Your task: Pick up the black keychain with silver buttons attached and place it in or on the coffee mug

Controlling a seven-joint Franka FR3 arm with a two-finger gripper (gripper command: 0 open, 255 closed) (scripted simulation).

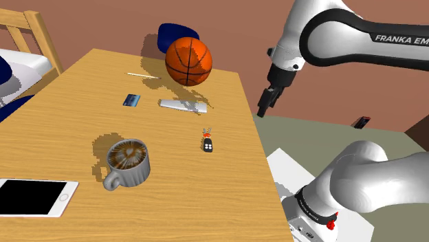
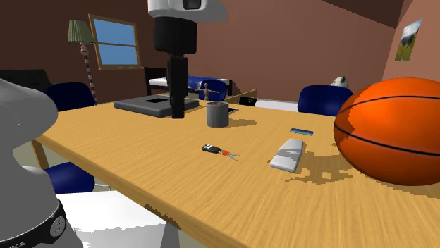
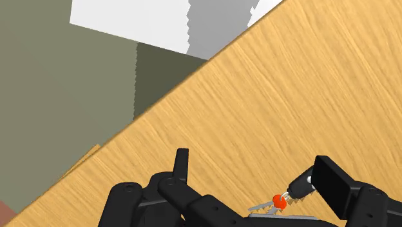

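In the shoulder view, the gripper (image 1: pixel 265 106) hung high, above the table (image 1: pixel 62 130), near its edge at that view's right. The keychain (image 1: pixel 207 144) lay flat on the table, to the left of the gripper and well below it, near that same edge. Its long axis ran roughly along the edge, with the black fob at the near end and the red bead and keys at the far end. The mug (image 1: pixel 128 163) stood upright further left, apart from the keychain. I judged that the coming move called for a shift leftward over the table and then a descent.

In the second exterior view, the gripper (image 2: pixel 176 107) pointed straight down, above the table's near-left part. The keychain (image 2: pixel 214 149) lay to its right, fob left and keys right. The mug (image 2: pixel 218 114) stood behind the keychain.

In the wrist view, the gripper (image 3: pixel 252 166) had its fingers (image 3: pixel 182 164) spread apart, empty and touching nothing. The keychain (image 3: pixel 290 193) showed on the wood far below, between them in sight only and not held.
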